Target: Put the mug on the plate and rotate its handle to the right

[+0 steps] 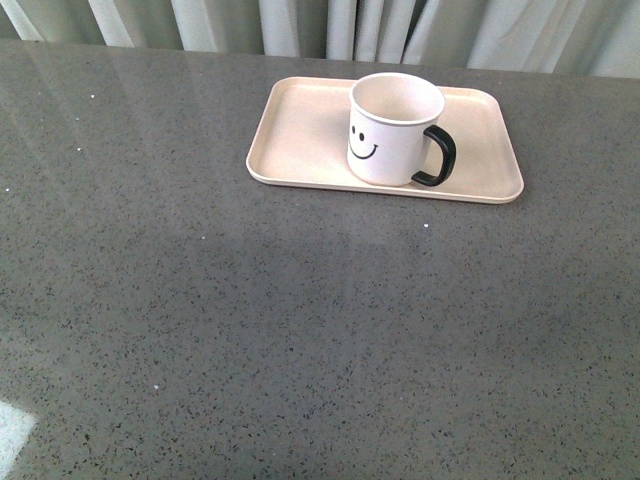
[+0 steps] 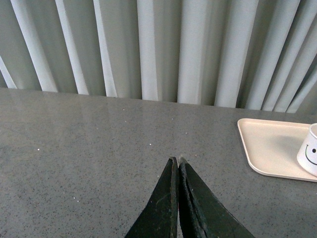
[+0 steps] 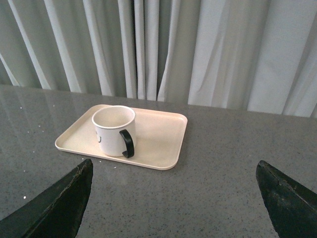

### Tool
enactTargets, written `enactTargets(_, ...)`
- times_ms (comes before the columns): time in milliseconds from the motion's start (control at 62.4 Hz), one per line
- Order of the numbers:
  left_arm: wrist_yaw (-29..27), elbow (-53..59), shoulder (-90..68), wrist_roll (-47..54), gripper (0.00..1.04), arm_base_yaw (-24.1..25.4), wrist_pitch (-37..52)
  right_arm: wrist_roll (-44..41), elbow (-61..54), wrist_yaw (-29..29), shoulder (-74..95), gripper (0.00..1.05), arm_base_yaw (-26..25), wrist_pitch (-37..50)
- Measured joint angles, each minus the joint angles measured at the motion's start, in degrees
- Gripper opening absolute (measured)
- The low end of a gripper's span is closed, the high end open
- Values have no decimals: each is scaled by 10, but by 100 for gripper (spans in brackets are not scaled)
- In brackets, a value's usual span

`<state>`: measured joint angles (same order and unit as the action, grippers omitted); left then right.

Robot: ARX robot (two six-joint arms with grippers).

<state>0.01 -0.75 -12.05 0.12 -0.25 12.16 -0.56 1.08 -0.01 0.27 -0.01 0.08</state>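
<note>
Left gripper: fingers pressed together, nothing between them, poised over bare grey table. The plate and mug sit ahead of it and off to one side, well apart; only an edge of the mug shows in the left wrist view.

Plate lies flat at the far side of the table, near the curtain. Mug upright on it, about mid-plate, toward the near rim, smiley facing front-left. Handle points right.

Right gripper: fingers spread wide, empty. The mug is ahead of it, well apart, untouched.
</note>
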Motion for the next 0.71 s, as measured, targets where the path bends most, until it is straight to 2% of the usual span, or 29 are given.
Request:
enactTargets(144, 0, 0, 20, 0, 1, 0, -21, 0, 0, 0, 0, 96, 0, 0)
enactTargets(256, 0, 0, 97, 0, 1, 0, -114, 0, 0, 0, 0, 96, 0, 0)
enactTargets(705, 0, 0, 111, 0, 4, 0, -122, 0, 0, 0, 0, 96, 0, 0)
